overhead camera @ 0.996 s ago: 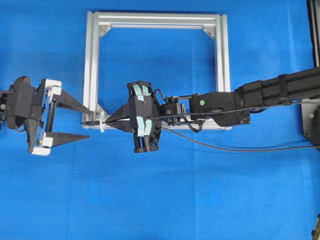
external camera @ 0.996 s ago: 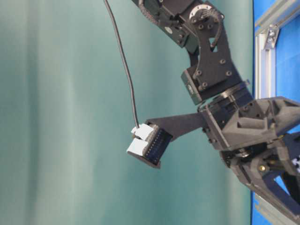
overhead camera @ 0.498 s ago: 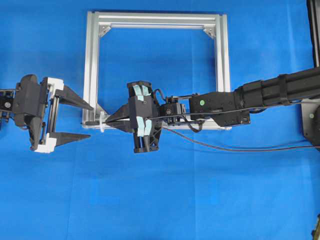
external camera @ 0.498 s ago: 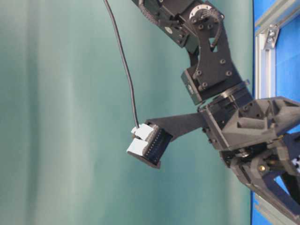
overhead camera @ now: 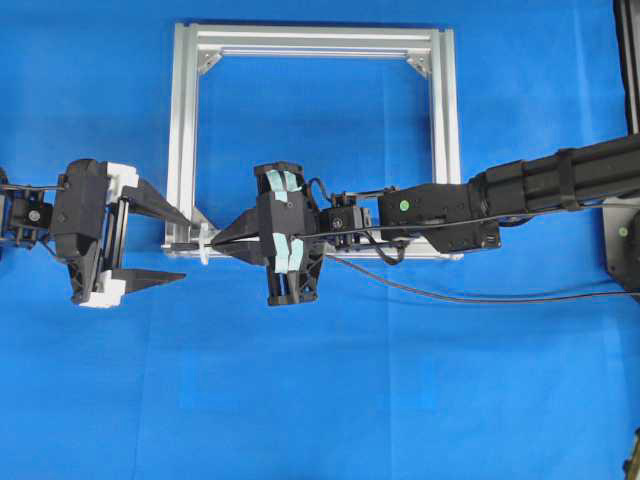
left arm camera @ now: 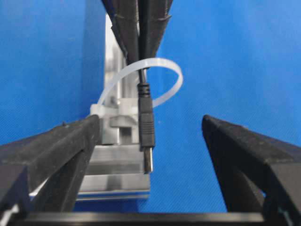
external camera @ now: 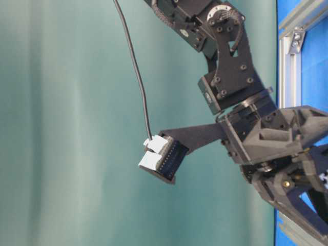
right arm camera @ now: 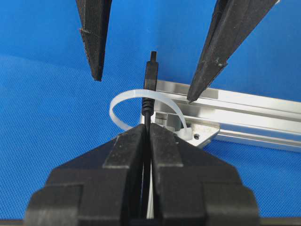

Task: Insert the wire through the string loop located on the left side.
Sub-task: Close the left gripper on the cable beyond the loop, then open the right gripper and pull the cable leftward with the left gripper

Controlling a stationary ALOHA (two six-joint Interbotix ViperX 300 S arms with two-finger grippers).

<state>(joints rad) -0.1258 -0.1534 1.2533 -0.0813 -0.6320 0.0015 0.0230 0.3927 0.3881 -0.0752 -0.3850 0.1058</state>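
Observation:
The wire's dark plug pokes through the white string loop at the silver frame's lower left corner. My right gripper is shut on the wire just behind the loop, and the plug sticks out beyond it. My left gripper stands open, one finger on each side of the plug tip without touching it. The left fingers show at the top of the right wrist view.
The wire's slack trails right across the blue cloth below the right arm. The frame's bottom bar runs behind the loop. The table-level view shows an arm link and a hanging cable with a white connector.
My left gripper has moved right toward the frame corner, opening wider on the way, and its fingers now flank the plug. The right gripper and the wire have stayed put.

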